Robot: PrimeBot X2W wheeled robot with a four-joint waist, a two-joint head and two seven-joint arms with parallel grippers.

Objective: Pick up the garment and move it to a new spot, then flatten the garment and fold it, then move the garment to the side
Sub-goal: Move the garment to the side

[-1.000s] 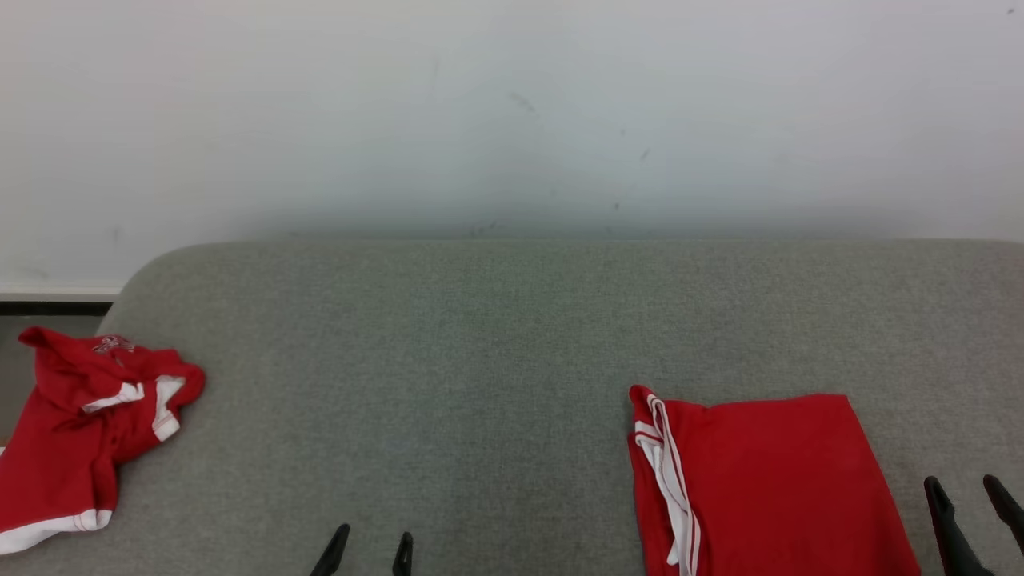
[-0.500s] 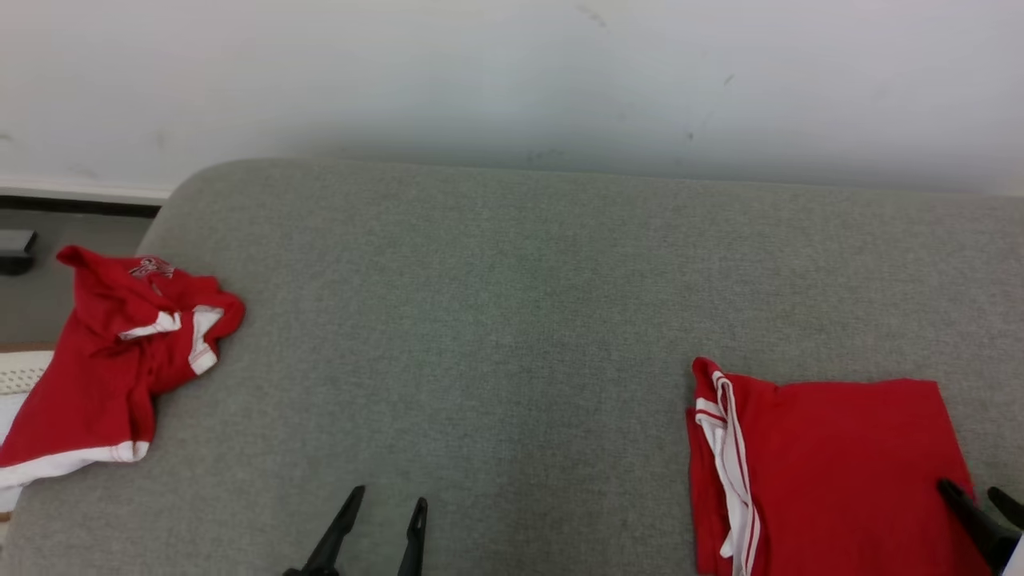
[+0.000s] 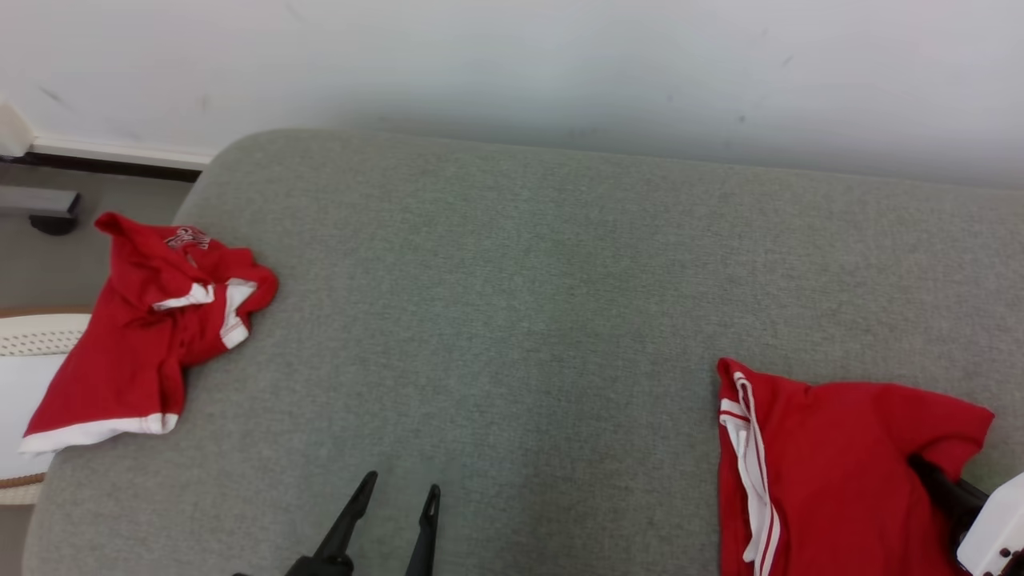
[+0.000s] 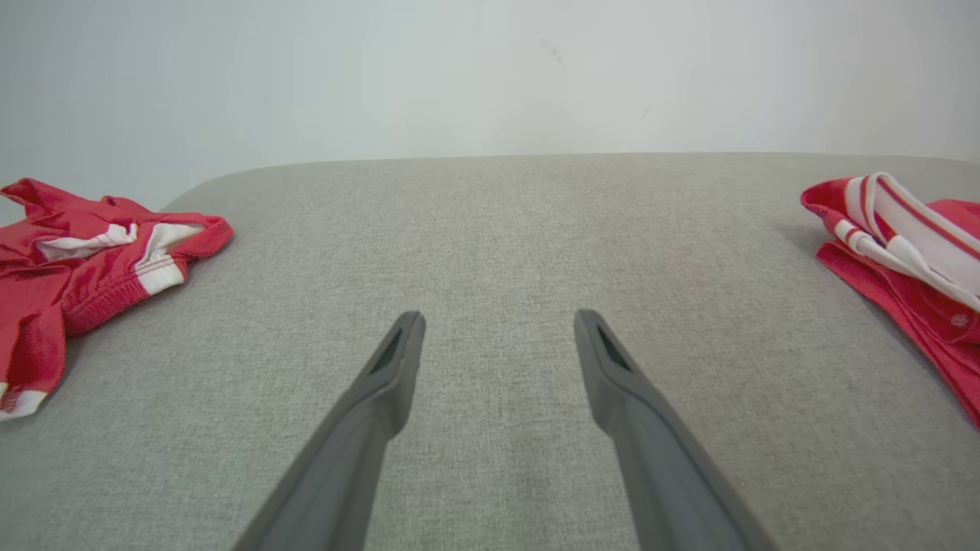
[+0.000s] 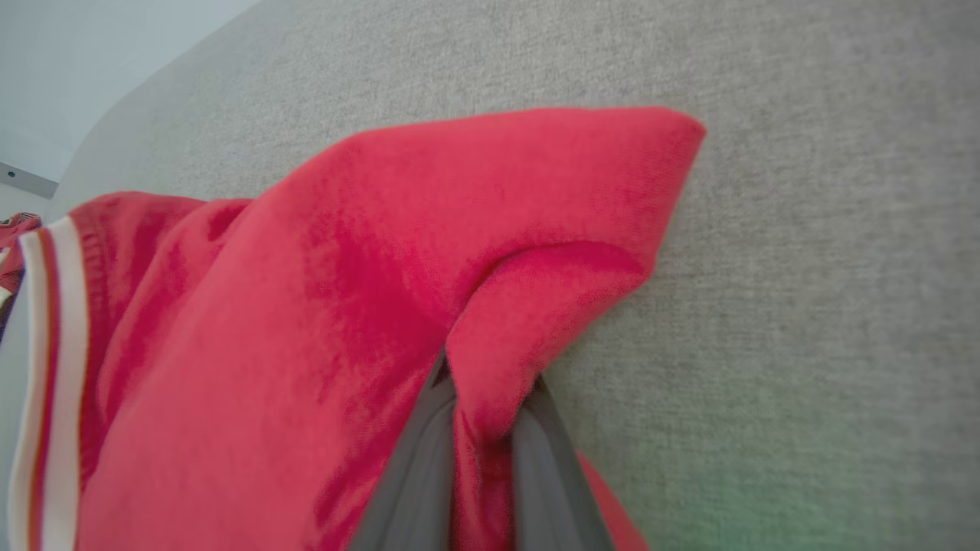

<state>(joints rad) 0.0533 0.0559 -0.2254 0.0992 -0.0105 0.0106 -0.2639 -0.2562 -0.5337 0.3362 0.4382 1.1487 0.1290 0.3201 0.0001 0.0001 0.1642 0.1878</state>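
Knit garment (image 3: 832, 472) newly puckered, right end effector (image 5: 486, 380) pinching it, left end effector (image 4: 499, 320) spread

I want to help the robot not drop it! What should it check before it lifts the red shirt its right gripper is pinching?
1. Right gripper shut on a corner of the red shirt: ok.
2. Fingers pinching every folded layer: cannot tell.
3. Left gripper open, apart from the shirt: ok.
4. Other red shirt far off at the cushion's left edge: ok.
5. Shirt's fold neat: not ok, the pinched corner is bunched up.
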